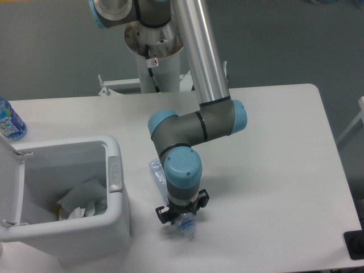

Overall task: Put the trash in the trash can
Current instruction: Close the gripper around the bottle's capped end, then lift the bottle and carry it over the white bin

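Clear plastic shows between and below the fingers: the bottle [181, 220] lies on the table [273, 170] with its capped end poking out on the near side of the gripper [182, 212] and its other end [156, 170] emerging on the far side, up and to the left, past the blue wrist. Its long axis thus runs diagonally under the tool, crossing the line between the fingers. They still stand wide apart around the bottle's neck end, but the wrist hides the contact, so I cannot tell whether they actually grip it.

Left of the fingers, near but apart, stands the trash can [116, 170], lid swung open, with the crumpled white wrapper [82, 202] already inside. My judgement: the coming move is closing the fingers on the bottle.

Far beyond, at the table's back left edge, stands a blue-labelled water bottle [8, 122].
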Available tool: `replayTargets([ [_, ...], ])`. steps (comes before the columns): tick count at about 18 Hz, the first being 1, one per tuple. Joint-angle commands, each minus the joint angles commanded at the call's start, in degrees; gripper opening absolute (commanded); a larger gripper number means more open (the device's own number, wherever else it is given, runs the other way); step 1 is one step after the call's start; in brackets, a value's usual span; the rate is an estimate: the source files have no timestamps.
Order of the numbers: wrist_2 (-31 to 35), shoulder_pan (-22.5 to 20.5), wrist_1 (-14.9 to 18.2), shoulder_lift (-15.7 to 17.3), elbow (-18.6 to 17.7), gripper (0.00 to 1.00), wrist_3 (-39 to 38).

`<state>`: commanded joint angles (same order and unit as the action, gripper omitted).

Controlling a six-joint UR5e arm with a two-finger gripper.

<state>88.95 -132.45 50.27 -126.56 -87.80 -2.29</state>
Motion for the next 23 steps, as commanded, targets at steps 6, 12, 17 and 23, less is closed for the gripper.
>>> replayTargets([
  [6,0.44,-0.18,0.17,0.09,2.90,0.60,2.46],
  [12,0.35,-2.63,0.18,2.63,6.31,0.60,3.60],
  [17,-2.71,-6.68,-1.14,8.08,17.04,0.61,2.73],
  [23,-8.69,-7.48,-3.51,15.02,22.32,0.61,1.32],
])
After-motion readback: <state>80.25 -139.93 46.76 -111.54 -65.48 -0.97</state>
